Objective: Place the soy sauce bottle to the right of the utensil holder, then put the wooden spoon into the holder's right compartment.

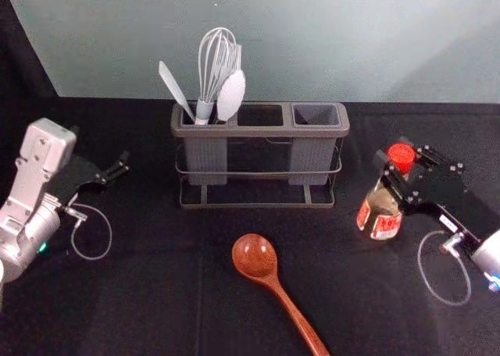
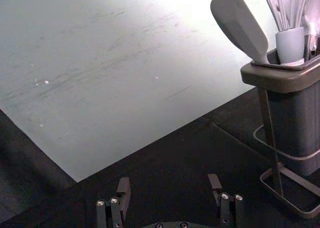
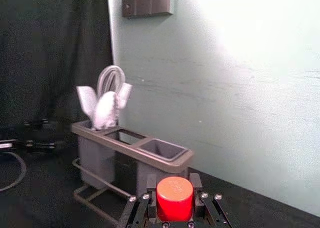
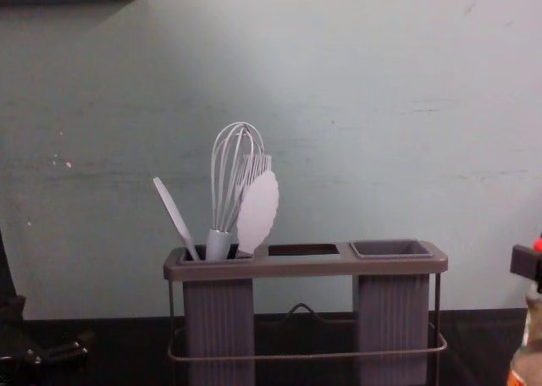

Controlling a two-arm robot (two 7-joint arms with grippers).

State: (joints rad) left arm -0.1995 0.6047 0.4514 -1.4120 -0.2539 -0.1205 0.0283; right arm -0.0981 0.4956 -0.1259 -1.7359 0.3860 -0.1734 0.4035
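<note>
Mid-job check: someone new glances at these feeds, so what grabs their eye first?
Probably the bright red cap of the soy sauce bottle, gripped by the right gripper to the right of the utensil holder. Next, the reddish-brown wooden spoon lying on the black table in front of the holder, then the pale whisk rising from its left compartment.
</note>
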